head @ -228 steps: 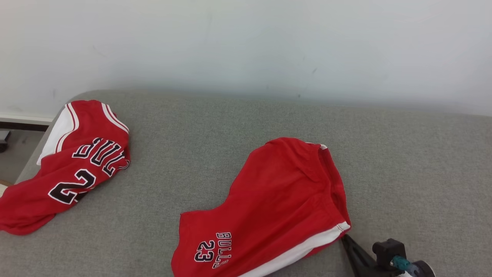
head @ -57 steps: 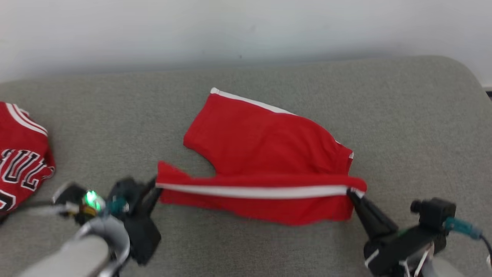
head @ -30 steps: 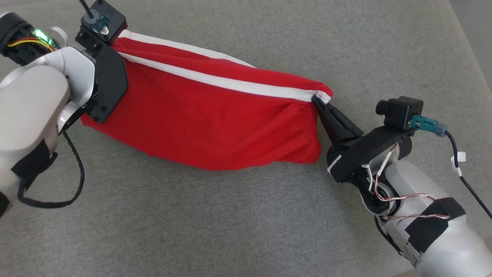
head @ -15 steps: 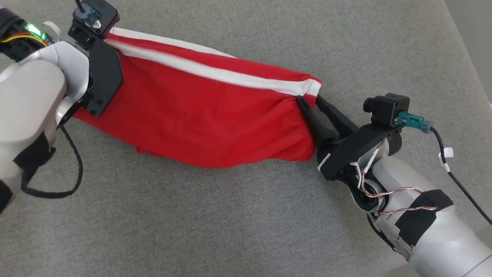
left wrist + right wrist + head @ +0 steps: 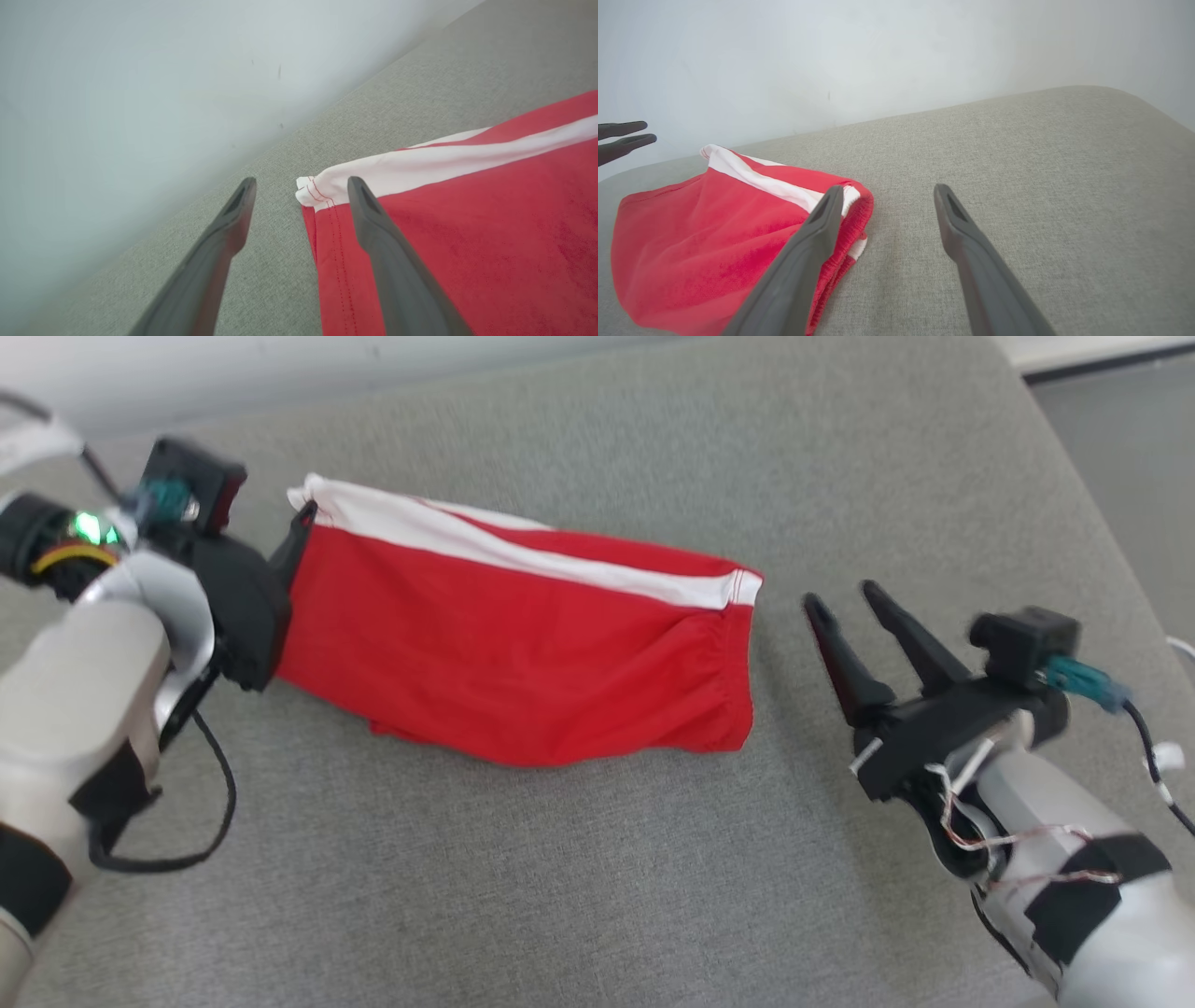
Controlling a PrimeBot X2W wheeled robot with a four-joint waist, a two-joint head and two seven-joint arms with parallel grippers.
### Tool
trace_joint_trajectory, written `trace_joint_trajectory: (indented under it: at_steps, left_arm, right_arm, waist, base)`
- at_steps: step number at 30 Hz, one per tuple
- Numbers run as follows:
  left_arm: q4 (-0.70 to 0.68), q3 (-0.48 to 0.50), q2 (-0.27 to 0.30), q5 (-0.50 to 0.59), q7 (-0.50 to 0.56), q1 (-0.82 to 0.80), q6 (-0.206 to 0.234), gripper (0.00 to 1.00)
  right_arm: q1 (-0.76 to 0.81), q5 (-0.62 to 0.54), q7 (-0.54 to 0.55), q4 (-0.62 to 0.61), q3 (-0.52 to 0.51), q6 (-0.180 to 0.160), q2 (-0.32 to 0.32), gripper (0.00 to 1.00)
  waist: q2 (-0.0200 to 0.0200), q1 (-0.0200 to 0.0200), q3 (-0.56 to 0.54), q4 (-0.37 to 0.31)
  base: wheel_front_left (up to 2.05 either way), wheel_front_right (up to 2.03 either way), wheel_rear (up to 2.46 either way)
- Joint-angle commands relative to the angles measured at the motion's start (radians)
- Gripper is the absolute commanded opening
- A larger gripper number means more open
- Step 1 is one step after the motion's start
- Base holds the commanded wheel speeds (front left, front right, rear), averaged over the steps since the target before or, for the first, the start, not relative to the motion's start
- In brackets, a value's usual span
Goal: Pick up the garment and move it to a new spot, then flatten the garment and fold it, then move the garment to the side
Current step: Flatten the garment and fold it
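The garment [image 5: 523, 663], a pair of red shorts, is seen lying stretched out across the grey cushion [image 5: 560, 859], its long side running left to right and a white stripe [image 5: 523, 555] carried along its far edge; the gathered end, which may be the waistband [image 5: 733, 681] though the head view is blurred, is turned toward the robot's right; the left claw [image 5: 301, 183] is found at the garment's left end, jaws spread wide and nothing gripped; in the left wrist view one finger [image 5: 373, 233] is shown over the red cloth and the other over bare cushion, with the white corner of the stripe lying between the two tips; whether that finger is touching the cloth cannot be told; the right claw [image 5: 843, 595] is held just beyond the garment's right end and clear of it, a strip of bare cushion being visible between its fingertips and the hem in the head view; its jaws too are opened wide and nothing is held; in the right wrist view one finger is seen crossing in front of the garment's bunched end while the other is set over plain cushion; a pale wall [image 5: 878, 56] is seen behind the cushion's rounded back edge.
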Motion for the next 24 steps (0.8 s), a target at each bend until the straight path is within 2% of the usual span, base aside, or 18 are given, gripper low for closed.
trace_joint_trajectory:
  at_steps: [1,4,8,14,20,24]
  left_arm:
    - [0.008,0.014,-0.006,-0.006,-0.049,0.034,0.014,1.0]
    - [0.014,0.032,-0.01,-0.018,-0.135,0.083,0.031,1.0]
    - [0.01,0.057,-0.015,-0.029,-0.185,0.133,0.05,1.0]
    - [-0.027,0.101,-0.018,-0.029,-0.204,0.199,0.087,1.0]
    - [-0.02,0.109,-0.026,-0.035,-0.205,0.258,0.082,1.0]
    - [0.017,0.105,-0.051,-0.046,-0.19,0.267,0.078,1.0]
  right_arm:
    - [0.043,-0.01,-0.007,-0.003,-0.025,-0.002,0.007,1.0]
    - [0.082,-0.087,-0.009,-0.027,-0.119,-0.002,0.004,1.0]
    - [0.17,-0.197,-0.007,-0.077,-0.237,-0.002,0.036,1.0]
    - [0.286,-0.336,-0.008,-0.144,-0.388,-0.002,0.101,1.0]
    - [0.409,-0.45,-0.008,-0.2,-0.535,-0.002,0.186,1.0]
    - [0.468,-0.495,-0.008,-0.209,-0.572,-0.002,0.222,1.0]
  waist:
    - [0.0,0.0001,-0.063,0.014]
    - [0.0,0.0001,-0.083,0.02]
    - [0.0,0.0001,-0.089,0.025]
    - [0.0,0.0001,-0.086,0.023]
    - [0.0,0.0001,-0.083,0.018]
    - [0.0,0.0001,-0.078,0.012]
  base:
    - [0.0,0.0,0.0]
    - [0.0,0.0,0.0]
    - [0.0,0.0,0.0]
    - [0.0,0.0,0.0]
    - [0.0,0.0,0.0]
    - [0.0,0.0,0.0]
